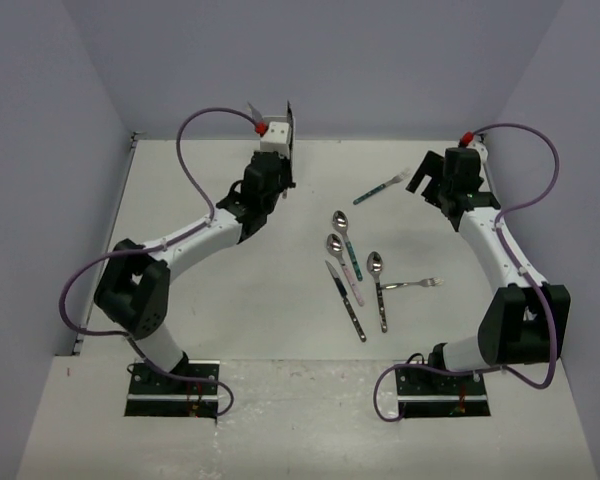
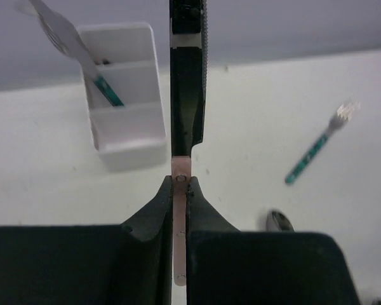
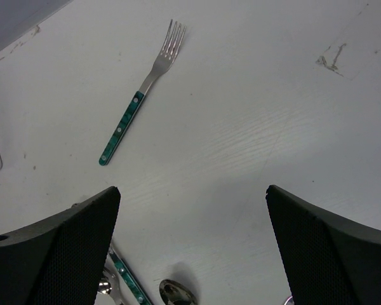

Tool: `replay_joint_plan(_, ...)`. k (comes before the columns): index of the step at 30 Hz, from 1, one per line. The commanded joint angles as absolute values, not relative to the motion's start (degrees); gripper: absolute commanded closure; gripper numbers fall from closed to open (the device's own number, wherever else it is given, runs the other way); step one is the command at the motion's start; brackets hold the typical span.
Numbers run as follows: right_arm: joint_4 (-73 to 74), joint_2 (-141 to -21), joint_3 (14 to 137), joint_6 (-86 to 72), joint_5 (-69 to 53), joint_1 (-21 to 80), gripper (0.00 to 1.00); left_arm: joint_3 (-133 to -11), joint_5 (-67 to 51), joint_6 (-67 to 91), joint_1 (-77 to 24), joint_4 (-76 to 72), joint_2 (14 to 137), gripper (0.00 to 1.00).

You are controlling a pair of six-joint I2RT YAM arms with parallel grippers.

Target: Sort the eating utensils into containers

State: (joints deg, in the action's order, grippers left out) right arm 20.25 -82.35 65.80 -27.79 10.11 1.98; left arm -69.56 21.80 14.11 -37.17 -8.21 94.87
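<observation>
The left gripper (image 2: 180, 185) is clamping tight on a pink-handled knife (image 2: 187, 82), pinching the handle near its rivet. The blade is rising straight up past the fingers and showing edge-on as a dark strip with fine teeth along one side. It is hanging just beside the white translucent holder (image 2: 130, 149) at the back of the table (image 1: 230, 300). The holder is showing three compartments in a row. A teal-handled fork (image 2: 105, 89) is leaning in the middle one, tines up and tilted outward.

The right gripper (image 3: 192, 190) is hovering with its jaws spread wide and nothing between them. Beyond its fingertips a second teal fork (image 3: 140, 114) is lying flat on the table.

In the middle of the table the remaining pieces are lying close together. These are a teal-handled spoon (image 1: 346, 238), a pink-handled spoon (image 1: 344, 267), a black-handled knife (image 1: 347, 303), a dark-handled spoon (image 1: 379, 288) and a dark-handled fork (image 1: 412, 284).
</observation>
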Motion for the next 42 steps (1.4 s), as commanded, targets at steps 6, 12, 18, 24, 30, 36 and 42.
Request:
replay_joint_plan(6,16.88,-82.44,66.27,-24.35,11.60,2.29,0.01,-85.50,30.76,0.63,-31.65,-46.54,114.06,1.00)
replay_joint_plan(12,17.05,-83.58,67.59,-22.59,12.57,2.28,0.01,-99.12,32.43,-0.53,-29.10,-51.59,127.17,1.00)
replay_joint_plan(18,17.05,-85.86,69.69,-21.53,11.69,2.11,0.01,-105.63,29.89,6.86,-25.75,-51.06,132.97,1.00)
replay_joint_plan(24,17.05,-88.85,71.89,-21.01,12.74,1.85,0.01,-110.40,30.41,4.75,-25.49,-49.57,138.51,1.00)
replay_joint_plan(30,17.14,-91.23,74.00,-20.48,12.83,1.49,0.01,-100.84,31.64,2.81,-25.58,-53.26,135.36,1.00)
replay_joint_plan(36,17.49,-92.81,76.81,-20.13,10.29,1.58,0.01,-94.40,35.25,2.64,-25.58,-54.58,132.81,0.82)
replay_joint_plan(42,18.19,-91.15,76.82,-19.16,9.75,1.67,0.01,-90.27,32.87,3.08,-25.75,-52.39,127.98,0.37)
